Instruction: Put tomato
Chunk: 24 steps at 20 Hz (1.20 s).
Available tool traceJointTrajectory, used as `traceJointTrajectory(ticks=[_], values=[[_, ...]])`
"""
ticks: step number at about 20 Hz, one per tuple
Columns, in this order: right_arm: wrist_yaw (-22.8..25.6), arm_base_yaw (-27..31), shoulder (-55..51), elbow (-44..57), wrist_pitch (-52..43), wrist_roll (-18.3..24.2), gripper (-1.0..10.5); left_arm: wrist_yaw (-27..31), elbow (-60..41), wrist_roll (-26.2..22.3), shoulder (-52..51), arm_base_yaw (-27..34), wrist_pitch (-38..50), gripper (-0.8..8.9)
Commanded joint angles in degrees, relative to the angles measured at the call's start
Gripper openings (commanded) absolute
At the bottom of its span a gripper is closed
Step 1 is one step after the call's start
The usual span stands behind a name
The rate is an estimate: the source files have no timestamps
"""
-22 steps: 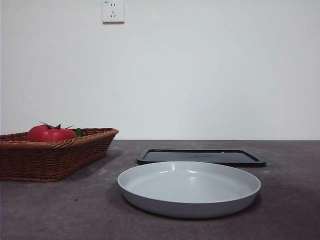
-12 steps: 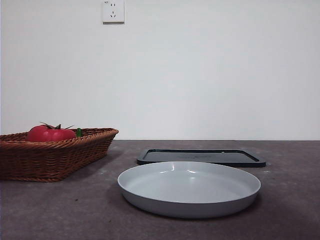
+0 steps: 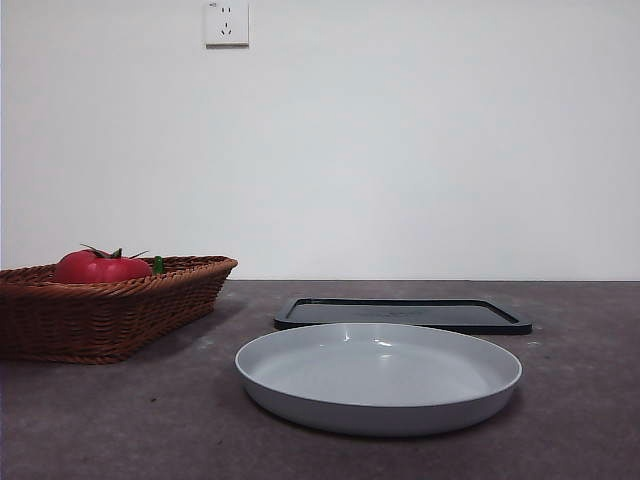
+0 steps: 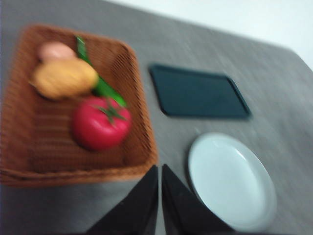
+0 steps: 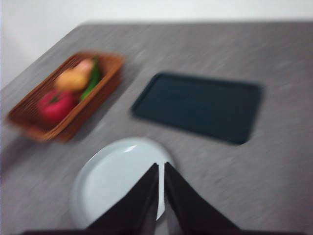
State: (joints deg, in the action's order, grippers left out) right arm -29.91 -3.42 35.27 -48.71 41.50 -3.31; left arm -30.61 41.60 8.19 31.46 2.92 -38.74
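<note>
Front view gives you, from left to right, a brown wicker basket [image 3: 100,310] on the grey tabletop [image 3: 120,420], with the tomato [image 3: 100,267] lying inside it and showing red above the rim, then a pale grey plate [image 3: 378,378] nearer the camera and a flat black tray [image 3: 402,314] just behind it; neither arm appears there. From the left wrist camera, though blurred, you can see the left gripper [image 4: 160,171] with its fingers [image 4: 142,196] pressed together, holding nothing, up above the tabletop; the tomato [image 4: 100,123] lies beyond those fingertips, apart from them, beside an orange-yellow fruit [image 4: 66,78] and a green vegetable [image 4: 100,85]. The right gripper [image 5: 161,169] likewise has its fingers [image 5: 183,200] closed on nothing, their tips high up and short of the plate [image 5: 115,181], well apart from the tomato [image 5: 55,105] in the basket [image 5: 63,98].
</note>
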Motion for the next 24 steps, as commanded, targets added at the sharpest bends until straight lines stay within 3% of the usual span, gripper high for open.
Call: traceJointTrajectory(ticks=[1,7,14,17,19,20,21,24], values=[[-2.05,-1.77,3.87,-4.09,3.89,4.59,0.1,-3.39,3.1,-5.53,3.15,-0.98,-3.19,0.11],[-3.13,-9.11,9.88,-6.91,10.05,8.33,0.1,-5.29,7.52,-11.21,7.1,-5.25,-12.31,0.1],[-3.1,-15.34,11.47,-6.91,11.21,9.77,0.1,-5.2,7.78,-12.04,7.19,-6.8,-13.68,0.19],[-3.1,-15.32,11.47,-6.91,11.23,9.7,0.6,-5.18,7.78,-12.02,7.19,-6.8,-13.68,2.33],[-3.08,-15.32,11.47,-6.91,11.23,9.66,2.8,-5.18,7.78,-12.0,7.19,-6.8,-13.68,4.27],[-3.1,-15.32,11.47,-6.91,11.23,9.49,3.8,-5.18,7.78,-12.0,7.19,-6.8,-13.68,4.74],[-3.1,-15.32,11.47,-6.91,11.23,9.38,4.3,-5.18,7.78,-11.98,7.19,-6.8,-13.68,4.8],[-3.1,-15.32,11.47,-6.91,11.21,9.35,4.3,-3.63,7.78,-11.87,7.43,-6.8,-12.46,4.78]])
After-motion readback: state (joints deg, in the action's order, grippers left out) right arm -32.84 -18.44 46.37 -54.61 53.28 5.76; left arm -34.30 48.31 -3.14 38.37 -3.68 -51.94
